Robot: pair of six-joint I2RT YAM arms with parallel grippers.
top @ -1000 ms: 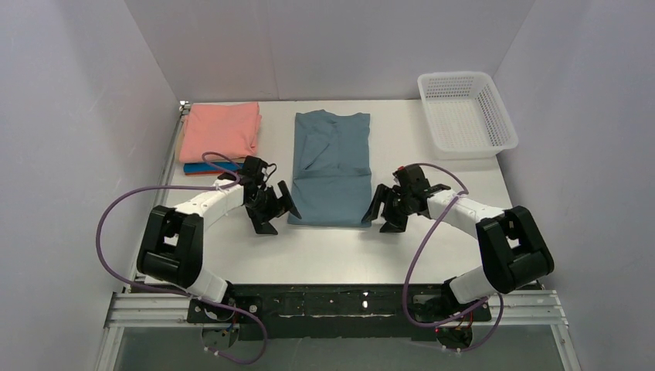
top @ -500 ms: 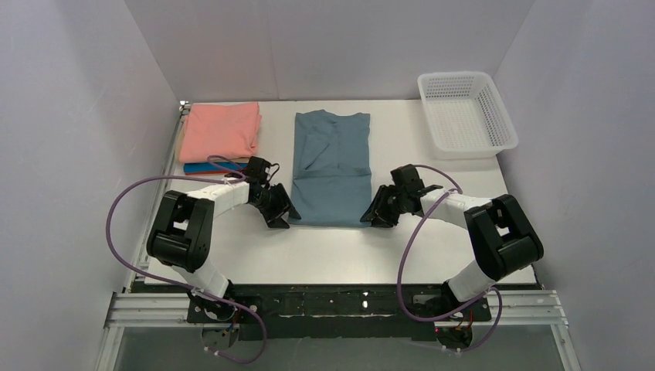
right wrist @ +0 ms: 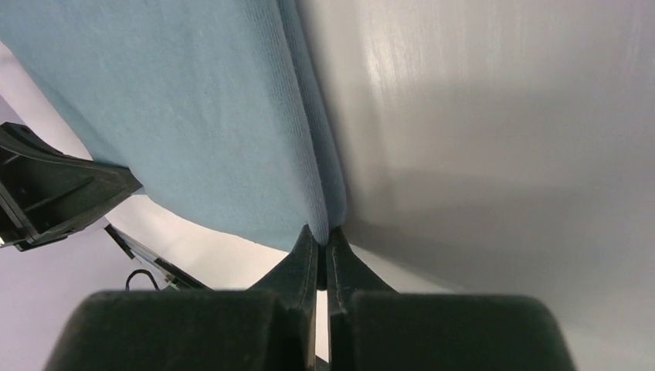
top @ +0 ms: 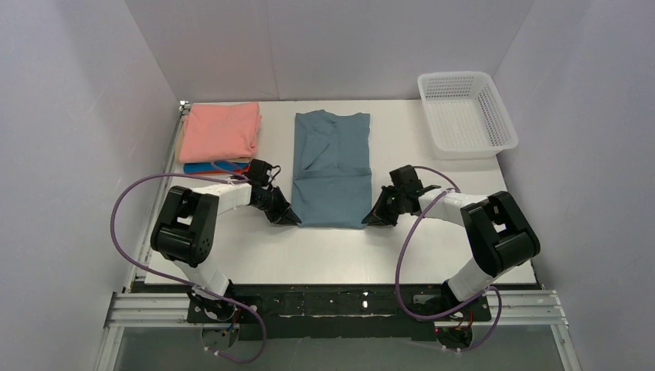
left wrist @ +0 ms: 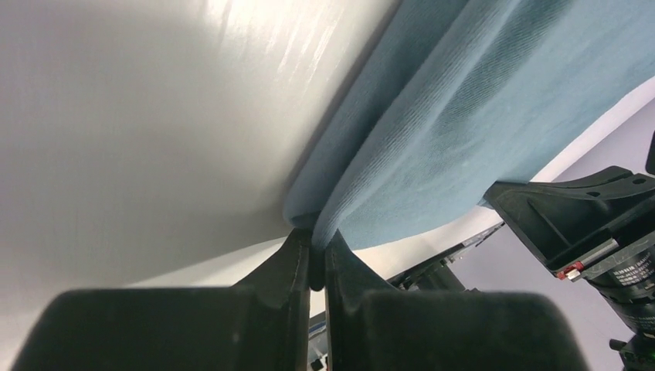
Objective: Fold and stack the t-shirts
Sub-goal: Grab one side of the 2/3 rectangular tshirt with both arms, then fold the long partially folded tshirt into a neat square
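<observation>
At the near end of the cloth, the left pincer (left wrist: 317, 241) is pressed together on the near left corner of the blue-grey t-shirt (top: 332, 166). The right pincer (right wrist: 323, 236) is likewise clamped on the near right corner. Both sit low against the white counter (top: 332, 259).

The shirt lies in the middle of the counter as a long narrow rectangle, sides already turned in, hem near and collar far. The step in hand looks like the crosswise fold, bringing hem up to collar.

To do it well, both corners should probably rise together and level, so the hem stays straight and lightly taut between them. They need to lift high enough that the lower half peels off cleanly without dragging the far half along. The carry should run straight away from the bases and set the hem square on the collar edge. Each wrist view shows layered edges at the fingertips, so a dropped layer is the risk to watch.

At the far left waits the stack, a salmon-pink t-shirt (top: 220, 130) over a bright blue t-shirt (top: 202, 168). A white mesh basket (top: 473, 144) stands far right.
</observation>
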